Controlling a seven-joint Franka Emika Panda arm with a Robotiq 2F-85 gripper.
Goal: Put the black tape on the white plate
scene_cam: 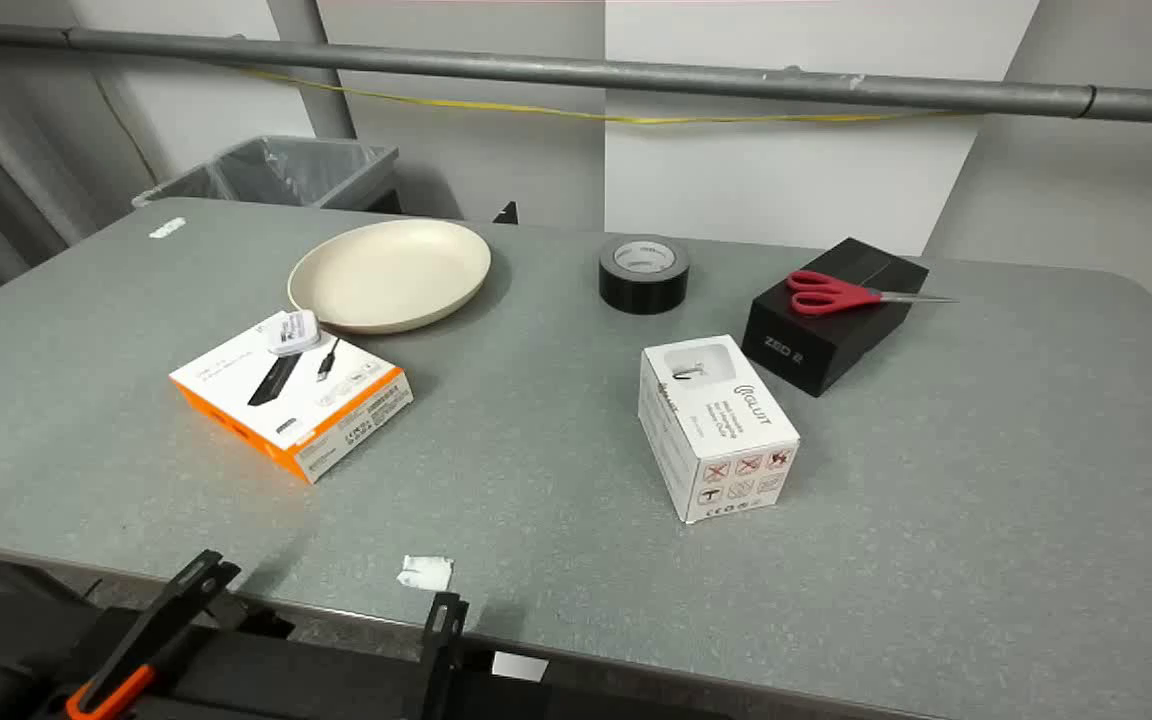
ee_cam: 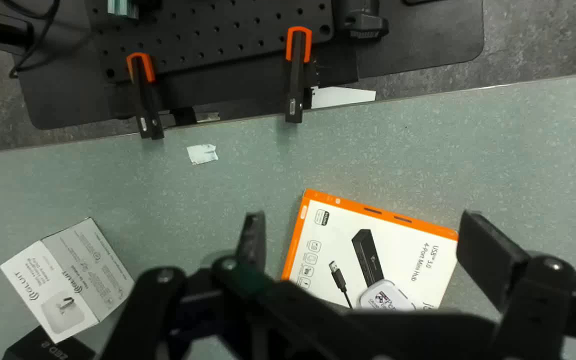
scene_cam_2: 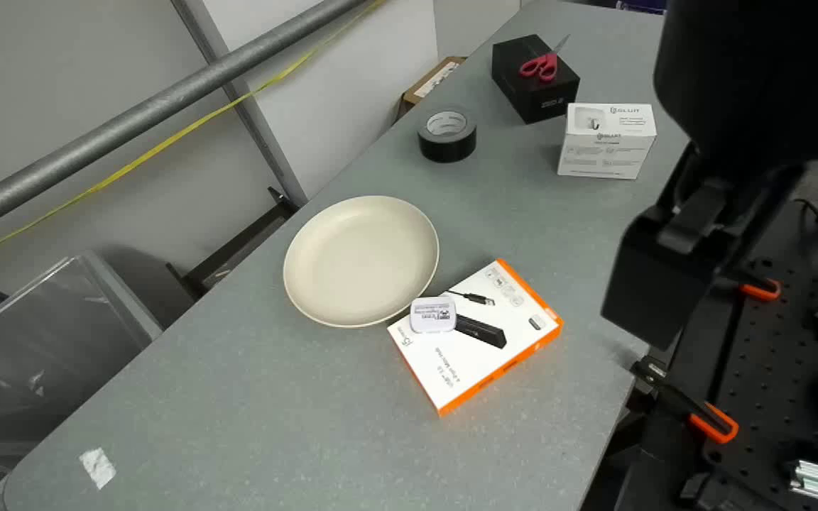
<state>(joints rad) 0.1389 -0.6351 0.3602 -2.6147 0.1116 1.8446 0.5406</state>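
Note:
The black tape [scene_cam: 643, 293] is a ring-shaped roll lying flat on the grey table, near its back edge in an exterior view; it also shows in an exterior view [scene_cam_2: 446, 147]. The white plate [scene_cam: 391, 277] is round, cream-white and empty, and it also shows in an exterior view [scene_cam_2: 363, 262]. The tape and the plate are apart. My gripper [ee_cam: 370, 237] is open, with its fingers wide apart and nothing between them, above the orange-edged box. Part of the black gripper [scene_cam_2: 664, 280] hangs at the right in an exterior view. Tape and plate are out of the wrist view.
An orange-edged white box [scene_cam: 296, 400] with a small white case [scene_cam: 294, 332] on it lies against the plate. A white box [scene_cam: 716, 430] stands beside a black box [scene_cam: 831, 310] bearing red scissors [scene_cam: 826, 292]. A grey bar [scene_cam: 536, 70] runs behind the table.

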